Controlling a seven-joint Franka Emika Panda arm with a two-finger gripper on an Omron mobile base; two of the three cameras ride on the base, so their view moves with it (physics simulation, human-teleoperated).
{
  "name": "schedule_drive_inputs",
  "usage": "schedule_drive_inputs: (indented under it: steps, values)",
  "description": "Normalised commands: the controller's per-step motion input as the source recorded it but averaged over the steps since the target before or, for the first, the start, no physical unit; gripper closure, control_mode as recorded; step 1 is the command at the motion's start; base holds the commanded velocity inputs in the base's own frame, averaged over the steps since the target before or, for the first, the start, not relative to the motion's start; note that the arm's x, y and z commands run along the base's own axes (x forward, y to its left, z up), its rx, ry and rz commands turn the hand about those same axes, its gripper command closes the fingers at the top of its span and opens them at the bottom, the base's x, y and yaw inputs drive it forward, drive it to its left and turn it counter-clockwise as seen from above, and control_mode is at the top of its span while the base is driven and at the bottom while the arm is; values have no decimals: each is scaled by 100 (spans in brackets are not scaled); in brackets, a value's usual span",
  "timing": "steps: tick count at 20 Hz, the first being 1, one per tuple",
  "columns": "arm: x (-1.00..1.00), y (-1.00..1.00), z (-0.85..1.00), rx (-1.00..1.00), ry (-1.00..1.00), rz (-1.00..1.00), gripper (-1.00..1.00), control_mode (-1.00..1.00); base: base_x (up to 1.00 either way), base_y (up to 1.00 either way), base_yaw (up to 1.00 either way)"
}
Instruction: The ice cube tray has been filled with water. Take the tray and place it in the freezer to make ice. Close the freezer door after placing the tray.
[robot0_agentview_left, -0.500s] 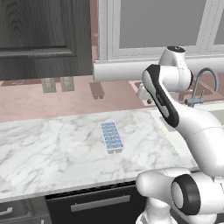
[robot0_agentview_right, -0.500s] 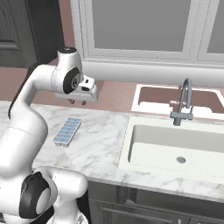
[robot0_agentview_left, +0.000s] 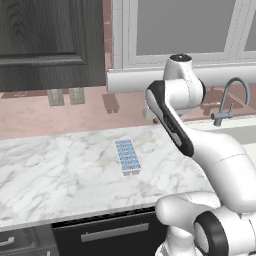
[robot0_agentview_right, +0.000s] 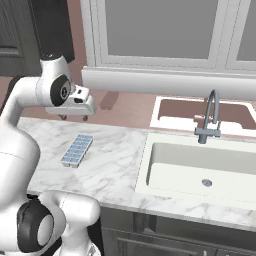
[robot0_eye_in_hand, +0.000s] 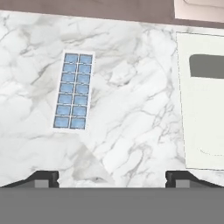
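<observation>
The small flat white rectangular ice cube tray (robot0_agentview_left: 127, 157) lies flat on the white marble bench (robot0_agentview_left: 55, 170), with nothing touching it. Its two rows of little square cells hold the pale blue water (robot0_eye_in_hand: 75, 82). In the left base view the tray is near the middle of the bench top, at about 9 o'clock from the white arm's lower link. In the right base view the tray (robot0_agentview_right: 77, 149) is at about 6 o'clock from the robot's hand, lower on the marble and well apart from it.

The tool (robot0_agentview_right: 73, 118) hangs high above the front part of the bench, and its two dark fingers stand wide apart with nothing between them. In the hand view the two dark fingertips (robot0_eye_in_hand: 43, 178) rise at 7 and 5 o'clock of the picture, far from each other, and the tray (robot0_eye_in_hand: 74, 91) is at about 10 o'clock, well apart from both tips. The long side of the tray runs nearly from 12 to 6 o'clock there, a little tilted.

The cream rectangular sink (robot0_agentview_right: 200, 170) is sunk in the bench at 3 o'clock from the tray, and the grey curved metal faucet (robot0_agentview_right: 209, 120) stands behind it. A dark wood cabinet (robot0_agentview_left: 50, 45) hangs on the wall at about 11 o'clock from the tray in the left base view.
</observation>
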Motion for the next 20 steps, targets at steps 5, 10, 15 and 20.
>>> schedule_drive_inputs:
  steps: [5, 10, 15, 20]
  values:
    - [-35, 73, 0, -24, -3, 0, -100, -100, 0, 0, 0]
    - [-30, 60, -6, -23, -2, 0, -100, -100, 0, 0, 0]
    - [-31, 24, -26, -10, 0, 0, -100, -100, 0, 0, 0]
    - [-19, 0, -43, 0, 0, 0, -100, -100, 0, 0, 0]
